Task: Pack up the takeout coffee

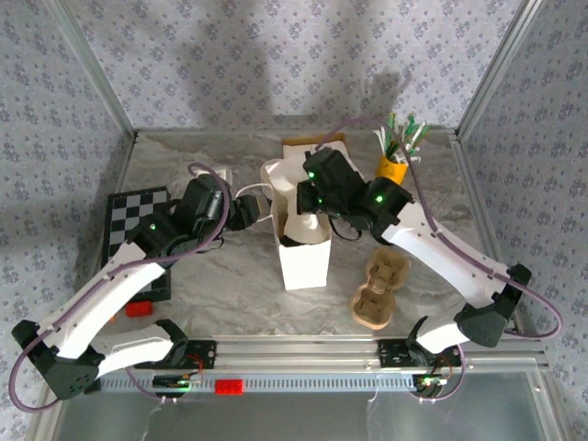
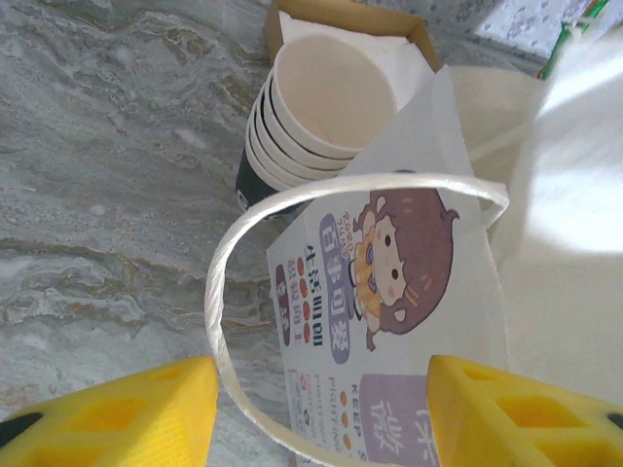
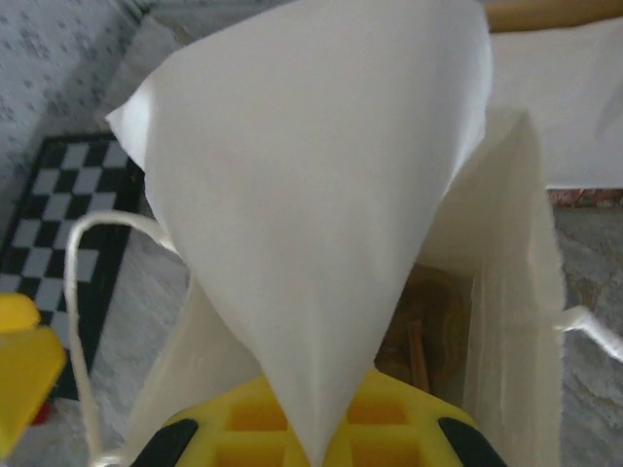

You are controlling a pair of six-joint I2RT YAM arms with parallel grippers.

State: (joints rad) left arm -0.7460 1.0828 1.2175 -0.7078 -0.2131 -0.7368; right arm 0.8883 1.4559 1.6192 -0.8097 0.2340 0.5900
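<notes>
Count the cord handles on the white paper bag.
2. In the right wrist view, one cord handle loops up on the checkerboard side of the bag, and the other handle shows at the opposite wall.

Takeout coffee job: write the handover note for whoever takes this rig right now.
Left tool: open, straddling the handle loop of the paper bag.
Right tool: shut on a white paper napkin, holding it over the bag's open mouth.
Coffee cups: stacked on the table just beyond the bag, none gripped.
Done: bag upright, mouth open.
Left: grasp a cup and lower it into the bag.
</notes>
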